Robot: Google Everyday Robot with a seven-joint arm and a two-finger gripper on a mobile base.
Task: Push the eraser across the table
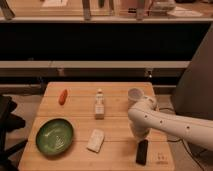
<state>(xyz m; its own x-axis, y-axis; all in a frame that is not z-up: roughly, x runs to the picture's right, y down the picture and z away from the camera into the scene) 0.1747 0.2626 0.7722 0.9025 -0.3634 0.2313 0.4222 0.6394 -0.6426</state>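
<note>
Small flat black oblong eraser (142,151): near front-right edge of light wooden plank desk (115,141). Gripper (138,134): just behind eraser; jaws' state — cannot tell. Step: approach. Next, likely: contact, steady push across.

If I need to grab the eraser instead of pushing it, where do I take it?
Probably from above, pinching the eraser across its narrow width at mid-length: it lies flat on the table, long axis running roughly front to back. The gripper sits just behind it.
</note>
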